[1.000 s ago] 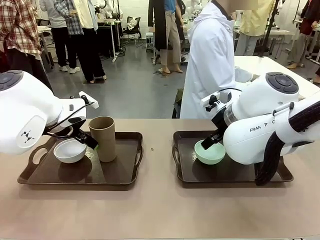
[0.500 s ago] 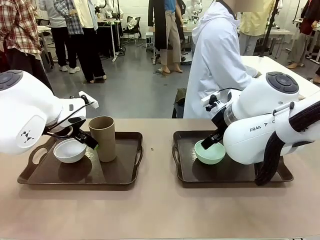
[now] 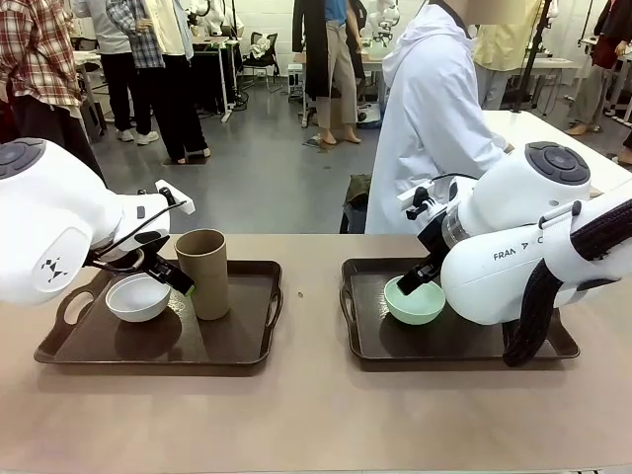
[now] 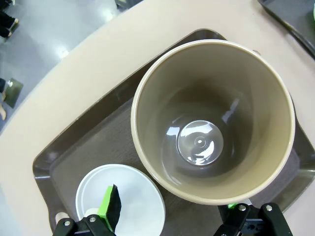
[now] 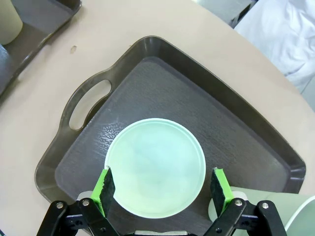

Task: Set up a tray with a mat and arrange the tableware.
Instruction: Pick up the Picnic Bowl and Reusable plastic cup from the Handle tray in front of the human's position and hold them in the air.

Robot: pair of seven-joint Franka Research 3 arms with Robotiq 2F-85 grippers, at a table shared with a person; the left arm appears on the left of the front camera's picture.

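while only the person is shifting, my left gripper is idling open beside the tan cup, right gripper open around the mint bowl; task's stalling.

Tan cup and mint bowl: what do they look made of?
Tan cup: probably ceramic or hard plastic. It has a thick rounded rim, matte walls and a glossier base that reflects light. Mint bowl: likely similar ware with a matte to satin finish, even colour, a faint sheen and a smooth rim. The look alone can't settle either.
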